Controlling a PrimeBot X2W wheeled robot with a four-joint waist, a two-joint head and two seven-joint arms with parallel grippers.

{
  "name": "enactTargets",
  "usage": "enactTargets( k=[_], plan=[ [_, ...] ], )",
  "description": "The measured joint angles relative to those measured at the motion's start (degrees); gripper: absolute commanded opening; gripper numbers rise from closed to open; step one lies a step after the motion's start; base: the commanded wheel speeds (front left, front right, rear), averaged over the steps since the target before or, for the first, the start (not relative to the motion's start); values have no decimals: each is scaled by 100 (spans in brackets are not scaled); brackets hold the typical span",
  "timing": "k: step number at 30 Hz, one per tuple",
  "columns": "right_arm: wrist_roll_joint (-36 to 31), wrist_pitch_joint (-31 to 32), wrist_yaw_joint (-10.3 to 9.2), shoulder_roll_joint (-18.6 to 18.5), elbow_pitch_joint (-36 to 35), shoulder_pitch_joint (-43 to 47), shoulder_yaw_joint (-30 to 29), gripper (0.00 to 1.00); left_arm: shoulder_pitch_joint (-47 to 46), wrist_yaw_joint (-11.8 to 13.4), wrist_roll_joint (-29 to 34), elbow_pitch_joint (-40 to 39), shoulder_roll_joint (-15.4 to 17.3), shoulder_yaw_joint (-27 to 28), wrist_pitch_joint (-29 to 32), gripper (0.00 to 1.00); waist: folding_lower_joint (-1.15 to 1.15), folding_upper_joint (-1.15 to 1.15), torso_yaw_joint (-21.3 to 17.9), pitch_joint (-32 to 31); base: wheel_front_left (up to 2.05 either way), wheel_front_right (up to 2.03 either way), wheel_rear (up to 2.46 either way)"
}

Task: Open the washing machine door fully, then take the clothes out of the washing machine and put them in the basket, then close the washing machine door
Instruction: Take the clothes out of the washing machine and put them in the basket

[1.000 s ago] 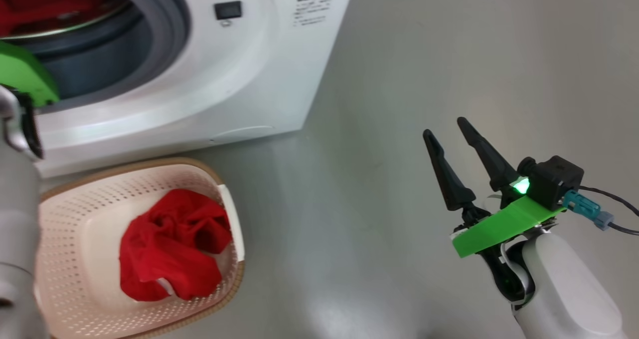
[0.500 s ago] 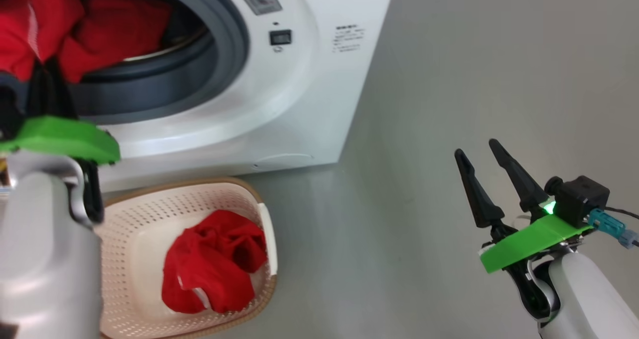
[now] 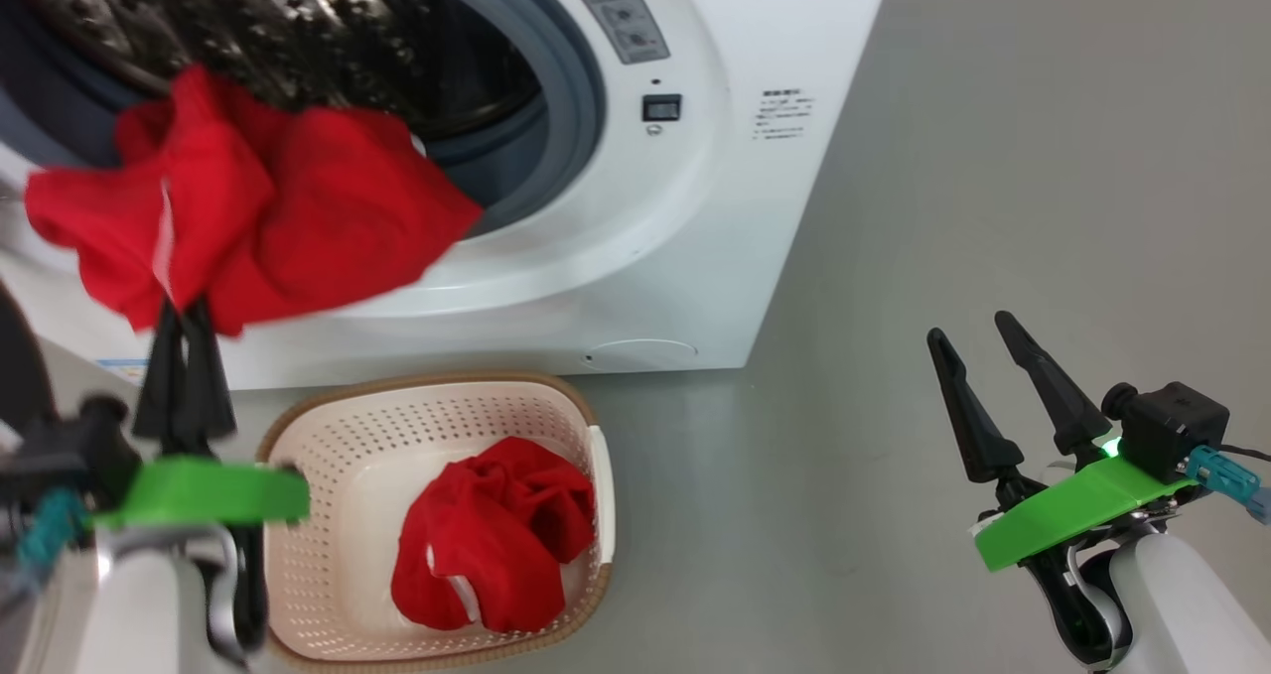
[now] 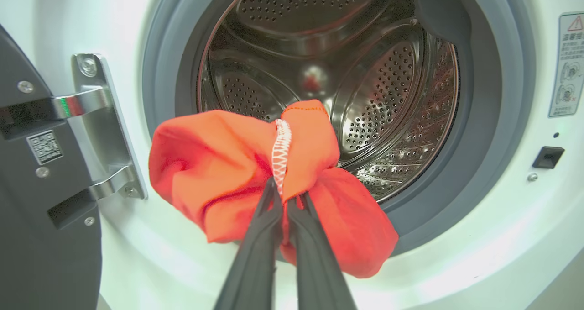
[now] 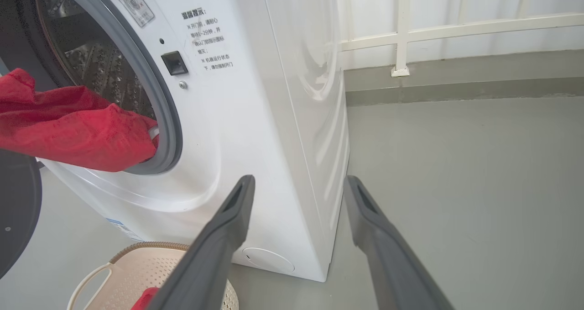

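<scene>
The white washing machine (image 3: pixel 695 257) stands with its steel drum (image 4: pixel 319 49) open. Its dark door (image 4: pixel 27 186) is swung out to the left on its hinge. My left gripper (image 3: pixel 184 309) is shut on a red garment (image 3: pixel 258 207), which hangs bunched in front of the drum mouth, up and left of the basket. The left wrist view shows the fingers (image 4: pixel 255 237) pinching the fabric (image 4: pixel 219 164) at a white-stitched seam. The cream basket (image 3: pixel 328 436) sits on the floor below the machine with another red garment (image 3: pixel 496 545) in it. My right gripper (image 3: pixel 968 329) is open and empty, off to the right.
Grey floor (image 3: pixel 943 158) stretches to the right of the machine. A white railing (image 5: pixel 456 27) runs along the wall behind. The door's edge (image 5: pixel 13 209) reaches down at the basket's (image 5: pixel 137 269) left side.
The head camera has shifted, bringing the drum into view. My left gripper has drawn the red garment back out of the drum into the open. The right gripper stays open in place.
</scene>
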Motion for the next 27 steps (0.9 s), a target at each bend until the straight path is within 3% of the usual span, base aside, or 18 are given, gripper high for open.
enactTargets(
  k=[6, 13, 17, 21, 27],
  plan=[
    [0, 0, 0, -69, -3, -1, 8, 100, 798, 2, 111, -721, -33, -127, 0, 0, 0, 0, 124, -85, 0, 0, 0],
    [1, 0, 0, -90, -4, -1, 103, 100, 1574, 341, 94, -1601, -44, -339, 18, 0, 0, 0, 169, -75, 0, 0, 0],
    [2, 0, 0, -131, -3, -6, 165, 100, 1729, 519, -97, -1699, -67, -497, 60, 0, 0, 0, 147, -10, 0, 0, 0],
    [2, -1, 0, -153, -7, -26, 170, 100, 1733, 550, -268, -1249, -76, -608, 57, 0, 0, 0, 109, 66, 0, 0, 0],
    [3, 0, 0, -149, -24, -42, 175, 100, 1431, 430, -254, 346, -82, -878, 24, 0, 0, 0, 31, 242, 0, 0, 0]
  ],
)
